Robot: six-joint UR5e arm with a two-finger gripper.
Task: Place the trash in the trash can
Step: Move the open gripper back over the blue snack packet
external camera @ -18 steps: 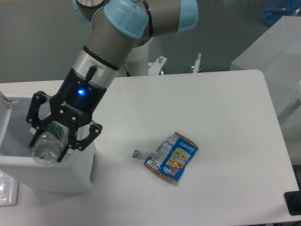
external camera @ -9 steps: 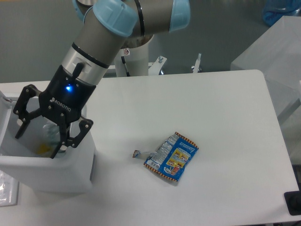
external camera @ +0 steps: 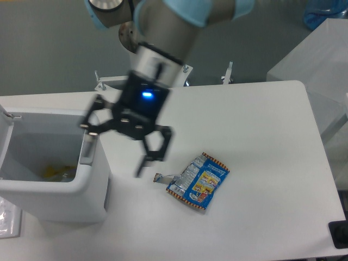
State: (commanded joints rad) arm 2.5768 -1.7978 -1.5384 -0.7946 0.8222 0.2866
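The trash can (external camera: 54, 187) is a boxy white bin at the table's left, with its lid (external camera: 4, 117) flipped up. Dim yellowish and clear shapes (external camera: 58, 173) lie at its bottom; the bottle cannot be made out clearly. On the table to the right of the bin lies the blue snack packet (external camera: 198, 181), its edges orange-striped. The small foil wrapper (external camera: 158, 177) sits just left of the packet. My gripper (external camera: 114, 151) is motion-blurred and hangs open and empty between the bin's right wall and the wrapper, above the tabletop.
The white table's right edge (external camera: 321, 147) curves down the frame. A second white surface (external camera: 321, 54) stands at the far right. Metal clamps (external camera: 228, 73) stick up at the table's back edge. A black object (external camera: 340, 235) sits at the bottom right corner.
My gripper opened over the bin and let the bottle drop in. It then swung right, out of the bin and toward the wrapper and packet, which have not moved.
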